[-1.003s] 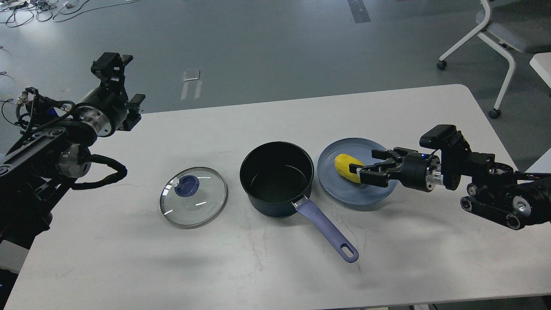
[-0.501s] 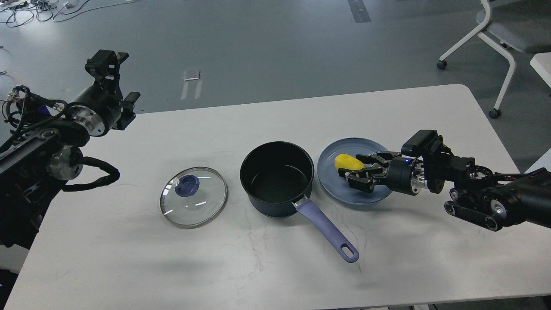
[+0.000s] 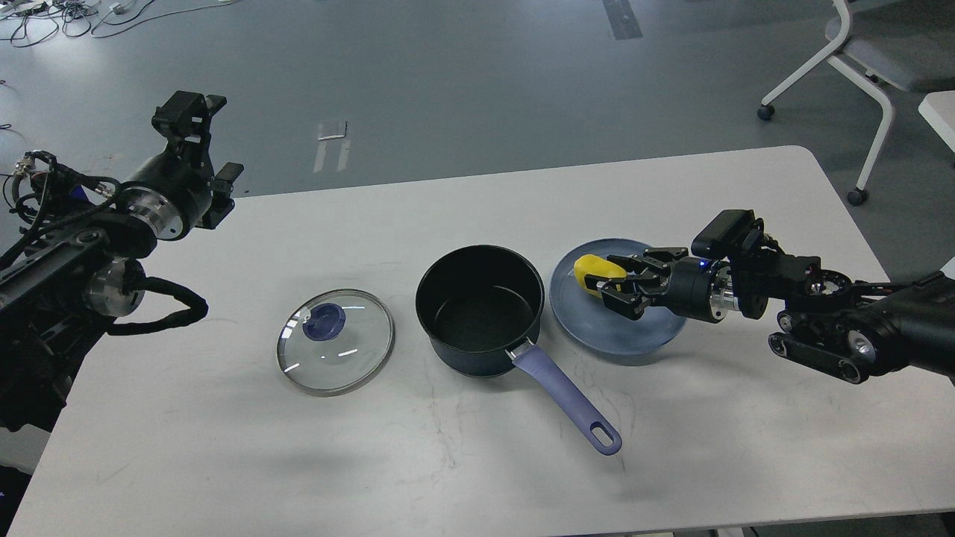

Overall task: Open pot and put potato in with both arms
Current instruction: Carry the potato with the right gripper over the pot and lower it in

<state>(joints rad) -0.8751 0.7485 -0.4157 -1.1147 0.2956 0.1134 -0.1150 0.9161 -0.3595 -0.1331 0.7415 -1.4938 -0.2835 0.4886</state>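
Observation:
The dark navy pot (image 3: 455, 350) stands open in the middle of the white table, black inside and empty, its lavender handle (image 3: 567, 403) pointing toward the front right. Its glass lid (image 3: 351, 358) with a blue knob lies flat on the table to the pot's left. My right gripper (image 3: 608, 289) is shut on the yellow potato (image 3: 589, 265) and holds it at the left part of the grey-blue plate (image 3: 627, 332), just right of the pot. My left gripper (image 3: 226, 183) is raised off the table's far left corner and empty; its fingers are dark and cannot be told apart.
The white table (image 3: 477, 477) has a rounded far right corner. A white-legged office chair (image 3: 858, 60) stands on the grey floor at the far right, and the corner of another white table (image 3: 941, 112) shows at the right edge. Cables lie on the floor at top left.
My right gripper moved left over the plate, closed on the potato and moved it slightly toward the pot. My left arm drew back a little to the left.

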